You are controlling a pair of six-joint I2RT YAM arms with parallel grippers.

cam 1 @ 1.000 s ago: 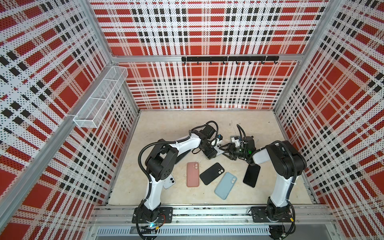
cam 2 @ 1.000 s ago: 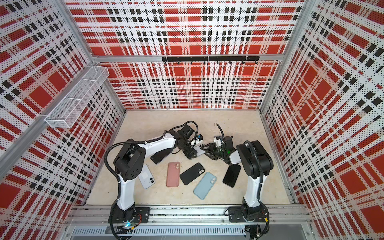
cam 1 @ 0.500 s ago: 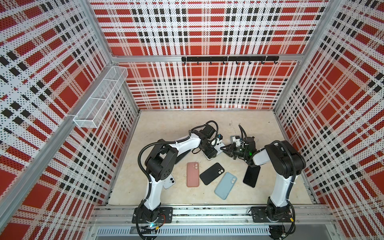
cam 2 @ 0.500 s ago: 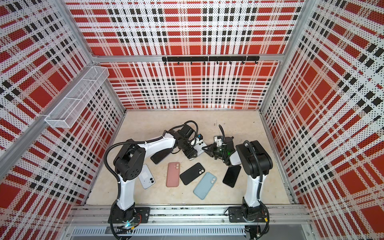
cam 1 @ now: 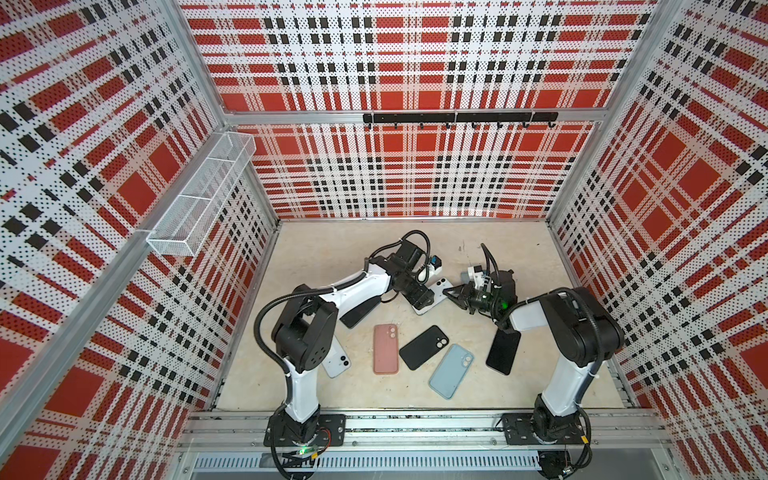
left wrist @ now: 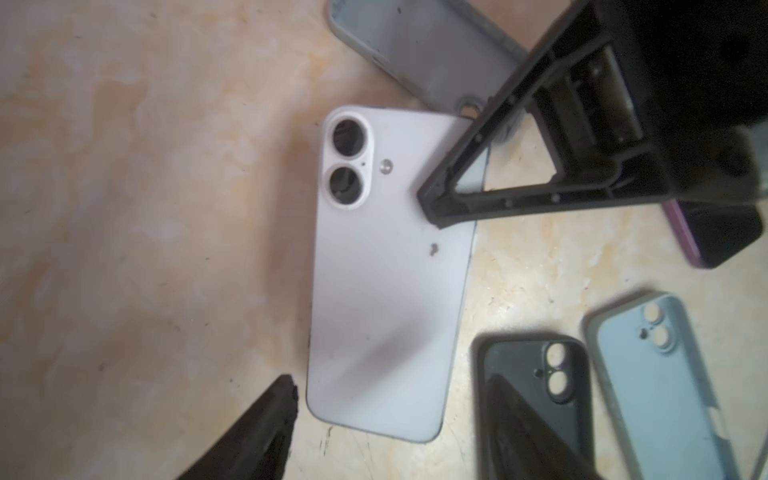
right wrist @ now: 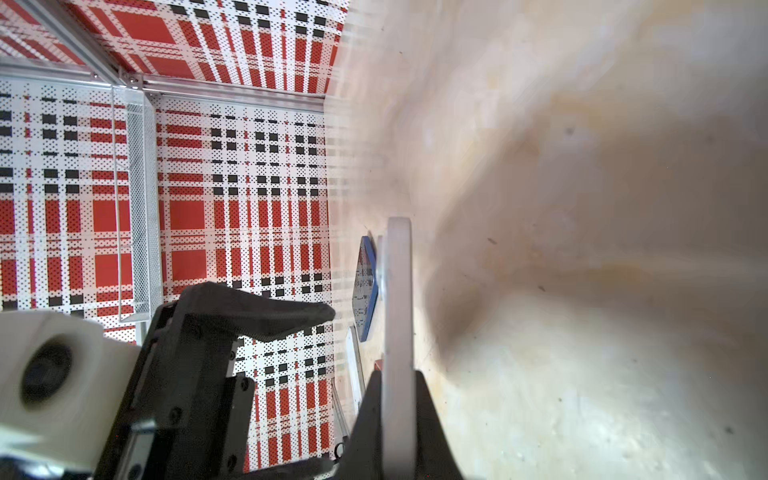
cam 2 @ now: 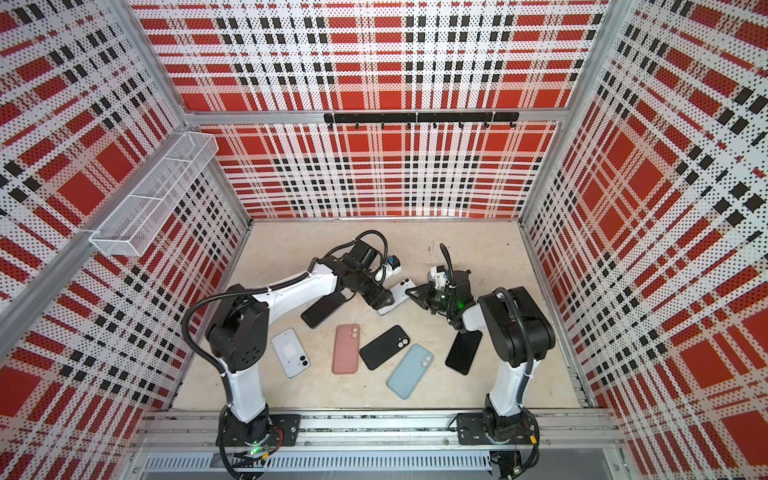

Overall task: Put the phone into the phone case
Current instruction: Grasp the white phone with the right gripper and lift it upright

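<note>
Between the two grippers, at twelve o'clock from the black case [cam 1: 424, 347], the white phone [cam 1: 434, 296] is seen back-up in the air above the table [cam 1: 519, 249]; its three o'clock edge is pinched by the right gripper [cam 1: 449, 293], whose jaws are closed narrowly on that thin edge. The left gripper [cam 1: 422, 300] is held over the phone from nine o'clock, jaws spread wide, nothing gripped. A grey case [left wrist: 419, 45] is seen just beyond the phone's camera end.

Several risks are judged likely: the phone could be lost from so slim a pinch if it is lifted or swung quickly, since its weight hangs to one side; the grey case could be dragged or knocked; the open left fingers could be struck by the rising phone; a poor fit could be forced, should the wrong case be chosen.
</note>
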